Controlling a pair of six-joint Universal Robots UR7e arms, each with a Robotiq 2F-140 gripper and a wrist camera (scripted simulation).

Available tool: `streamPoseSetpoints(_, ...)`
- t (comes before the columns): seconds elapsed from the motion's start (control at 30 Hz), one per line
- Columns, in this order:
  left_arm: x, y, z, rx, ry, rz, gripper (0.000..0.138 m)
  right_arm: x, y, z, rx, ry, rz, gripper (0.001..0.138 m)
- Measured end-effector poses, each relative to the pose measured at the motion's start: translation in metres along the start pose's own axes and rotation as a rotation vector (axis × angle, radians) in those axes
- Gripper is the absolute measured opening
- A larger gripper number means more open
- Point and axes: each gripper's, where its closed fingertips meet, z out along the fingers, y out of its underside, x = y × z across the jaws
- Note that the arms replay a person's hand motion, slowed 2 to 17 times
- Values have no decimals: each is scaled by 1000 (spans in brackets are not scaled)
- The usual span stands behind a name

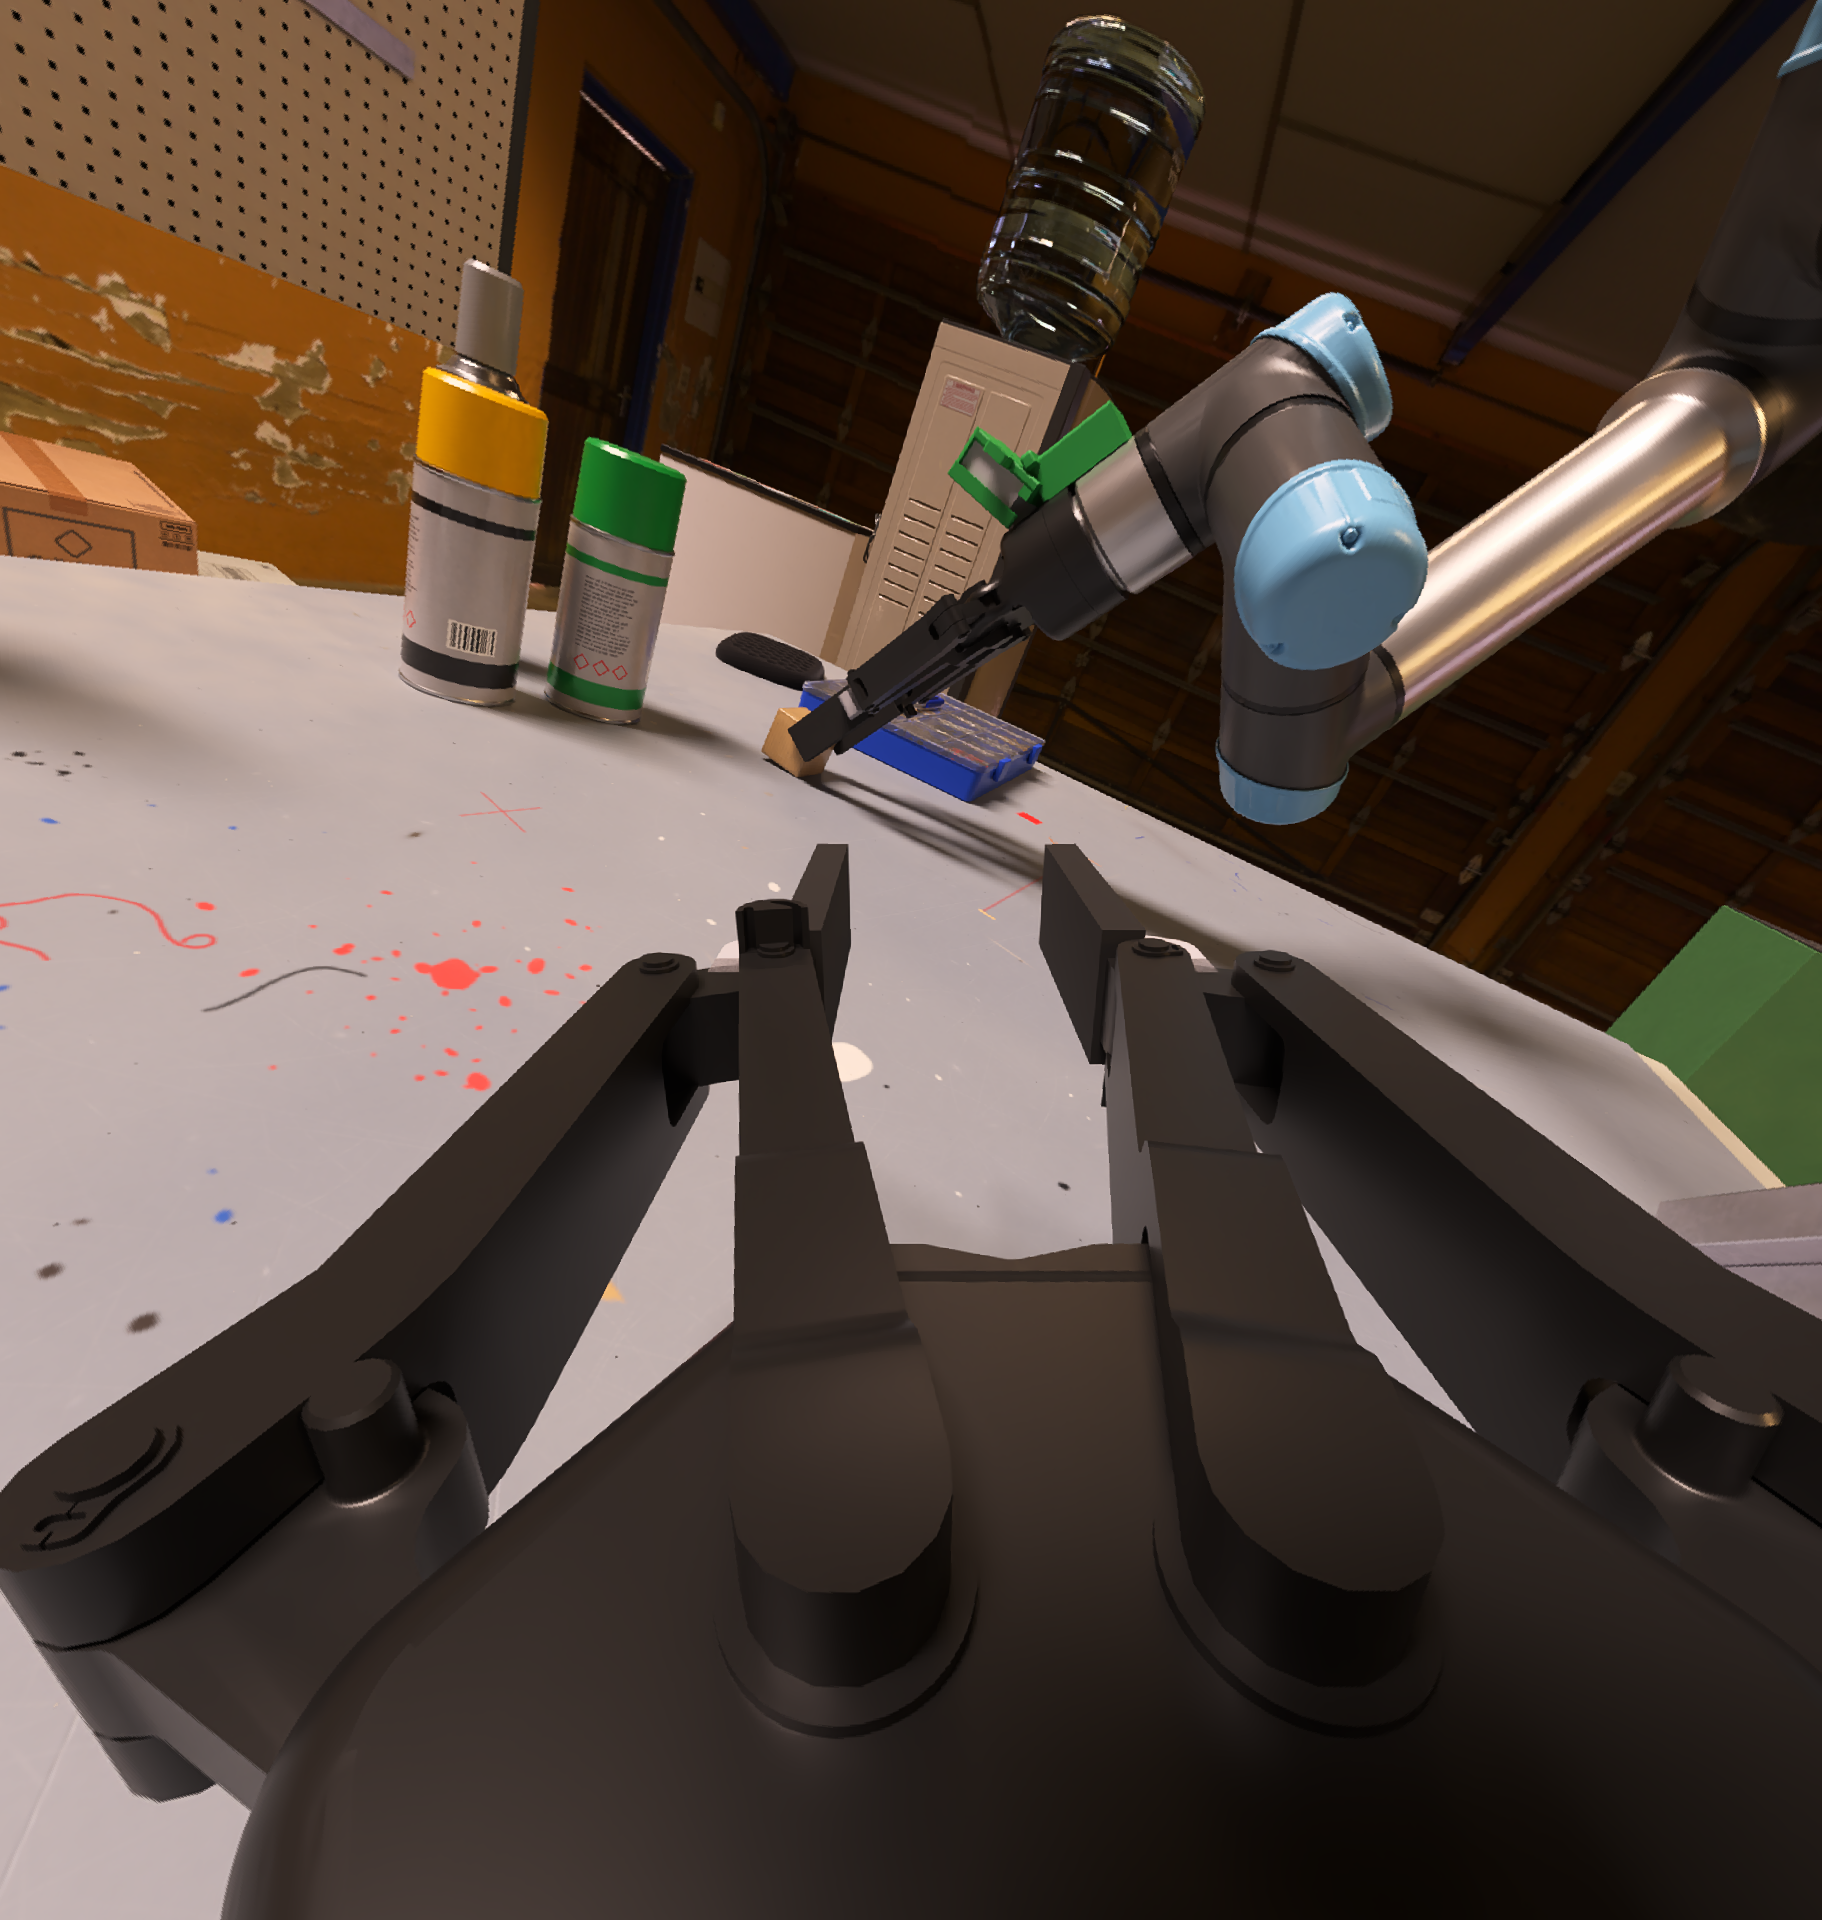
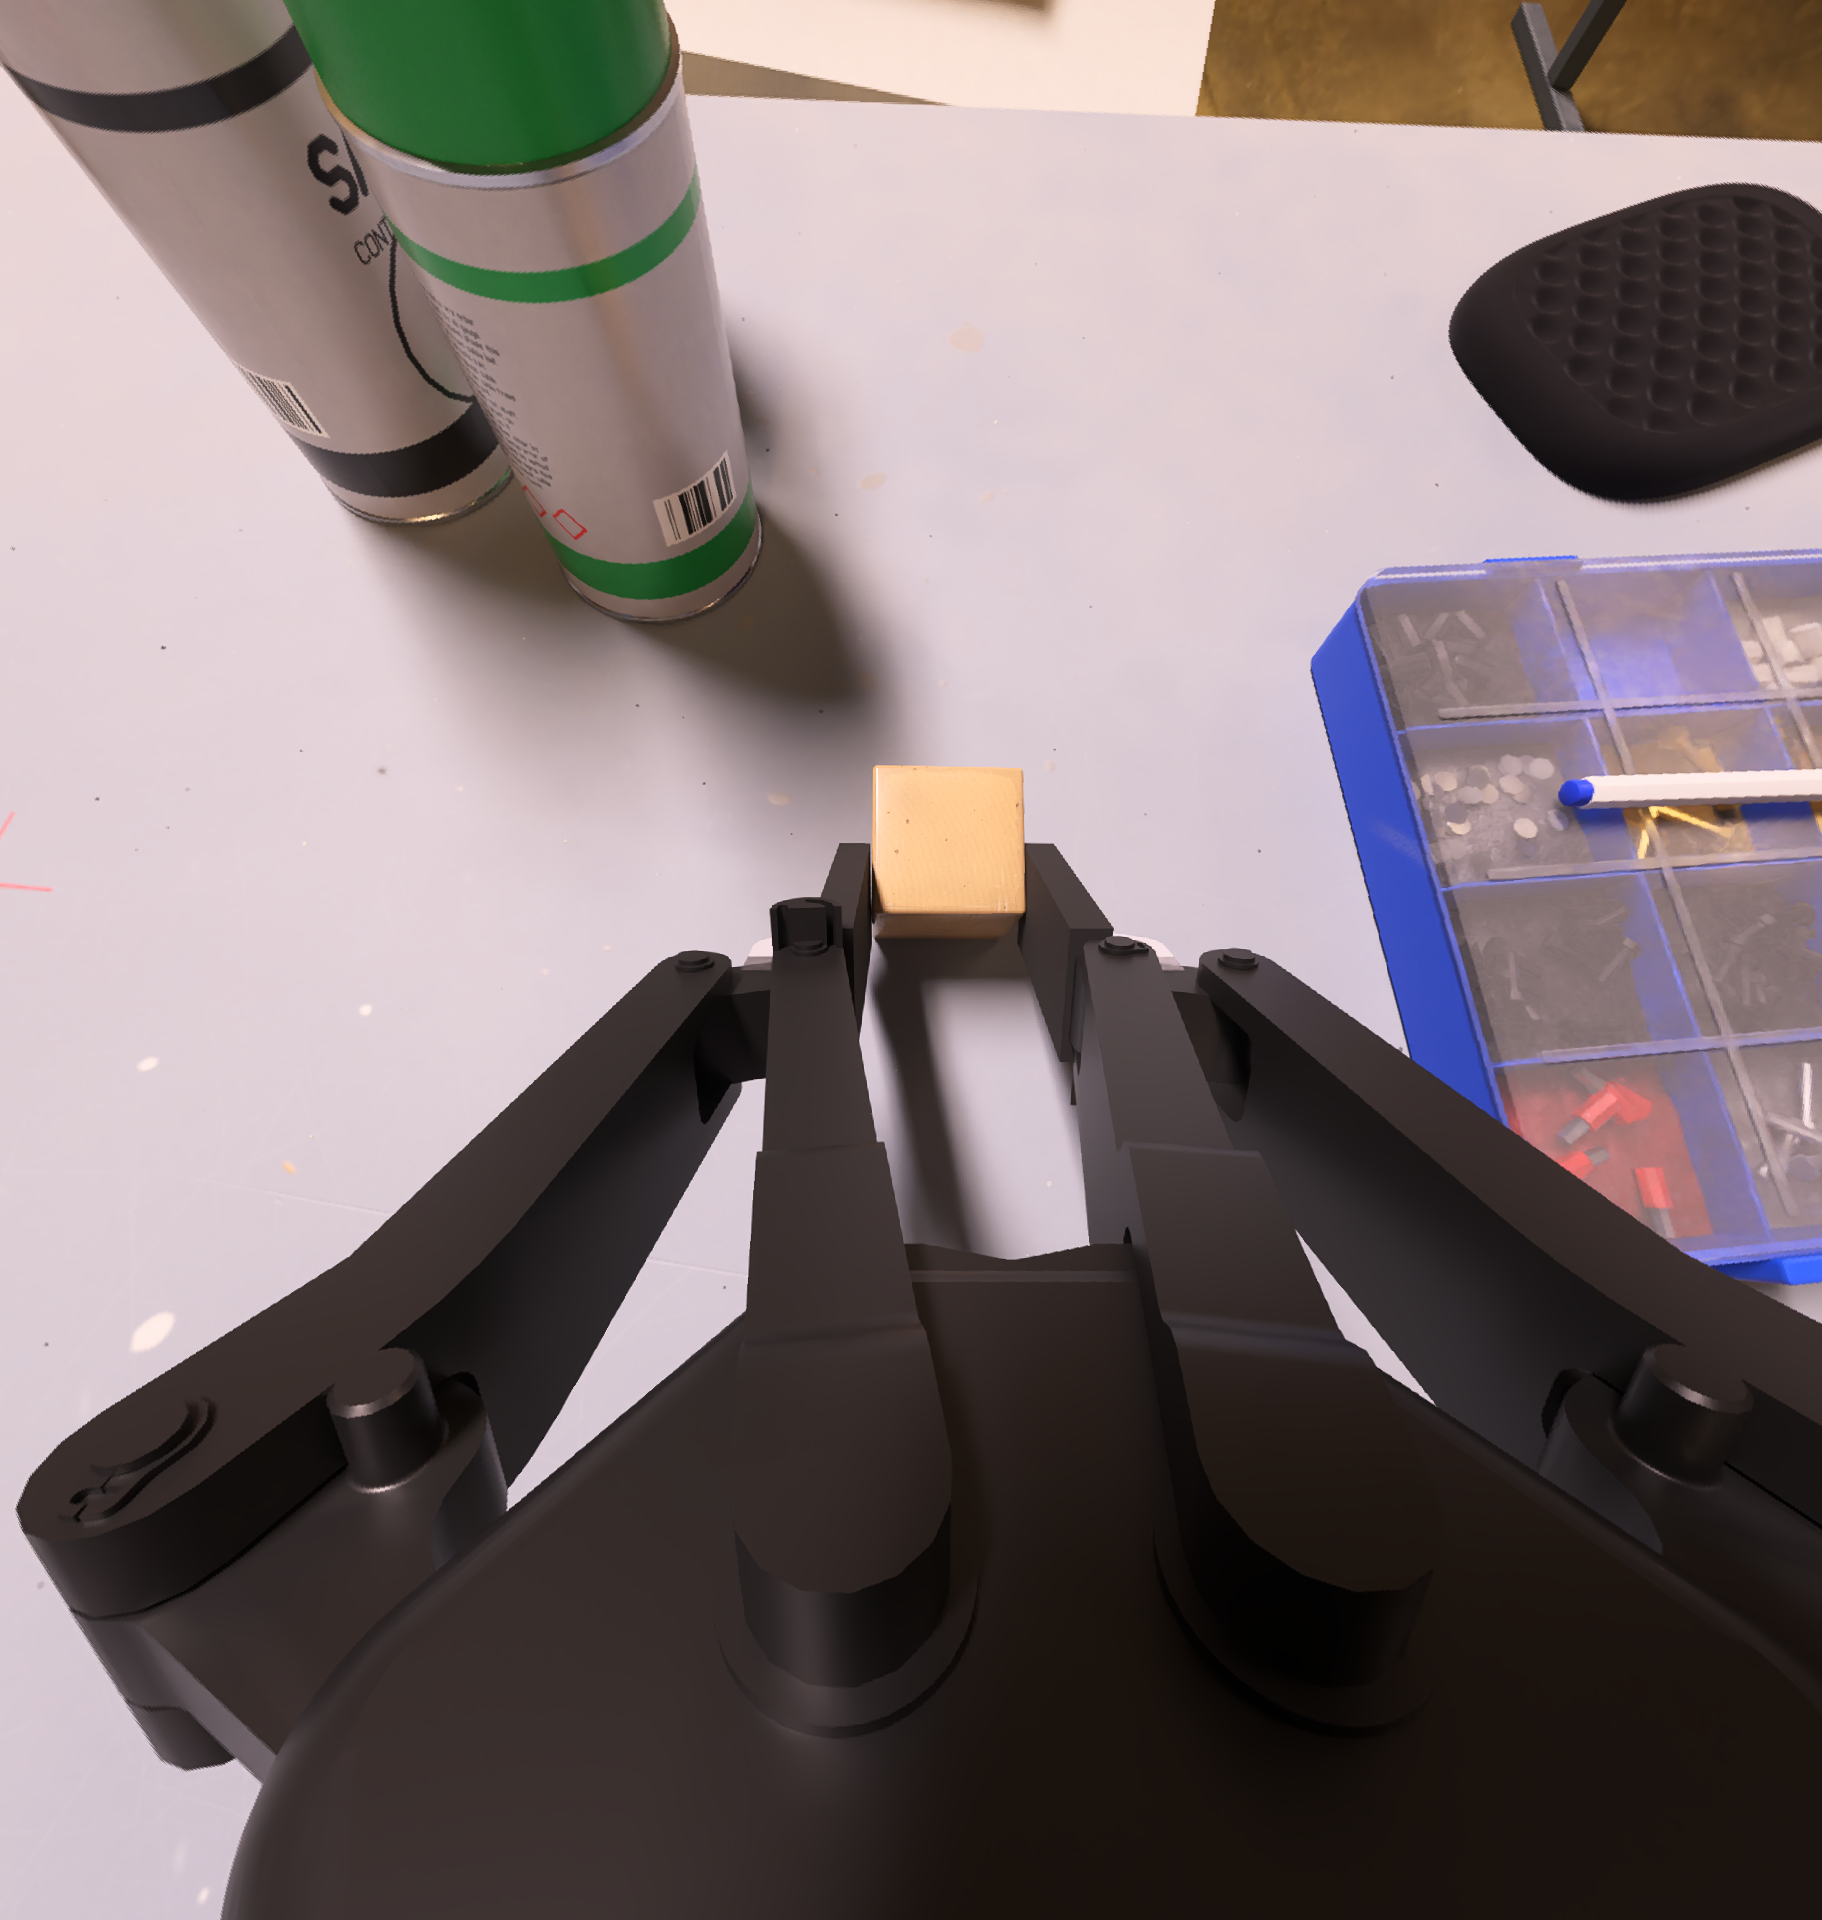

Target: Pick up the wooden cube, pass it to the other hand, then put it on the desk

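A: Which step is judged to be in hand?

B: The last one, the putting down. Going from left to right in the right wrist view, two spray cans are seen standing close together, a black-banded can point(image 2: 263, 301) and a green-capped can point(image 2: 574, 343); then the wooden cube point(image 2: 946, 850) in the middle, then a blue parts box point(image 2: 1406, 935) and a black pad point(image 2: 1676, 343) at the right.

A: How is the right tool set?

B: The right tool point(image 2: 946, 883) is closed in on the wooden cube, with one finger against each side face. The cube appears to be resting on the desk point(image 2: 263, 831), or only just clear of it; which cannot be told.

A: And the left tool?

B: The left tool point(image 1: 945, 883) is held over the desk with its fingers partly apart and nothing between them. The cube point(image 1: 795, 743) is seen well ahead of it, at the tip of the right tool point(image 1: 819, 732), beside the blue parts box point(image 1: 948, 748).

A: What is called for next?

B: A release of the cube is judged to be needed, then a drawing back, kept clear of the cans and the box. The cube would then be left on the desk beside the parts box, with no hand-over to come.
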Motion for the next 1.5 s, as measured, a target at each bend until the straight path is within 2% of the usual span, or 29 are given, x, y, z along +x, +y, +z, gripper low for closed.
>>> streamPoseSetpoints(0.7, -2, 1, 0, -5, -9, -5, 49, 0, 0, 1, -3, -6, 12, 39)
streamPoseSetpoints(1.13, -3, 1, 0, -9, -15, 1, 48, 3, -1, -8, 2, 1, 3, 39)
streamPoseSetpoints(1.17, -3, 1, 0, -9, -15, 1, 48, 4, -1, -9, 4, 1, 3, 39)
streamPoseSetpoints(1.23, -3, 1, 0, -9, -15, 2, 48, 4, -2, -11, 9, 1, 2, 51)
streamPoseSetpoints(1.5, -3, 2, 0, -10, -15, 3, 48, 5, -9, -23, 45, -14, 8, 62)
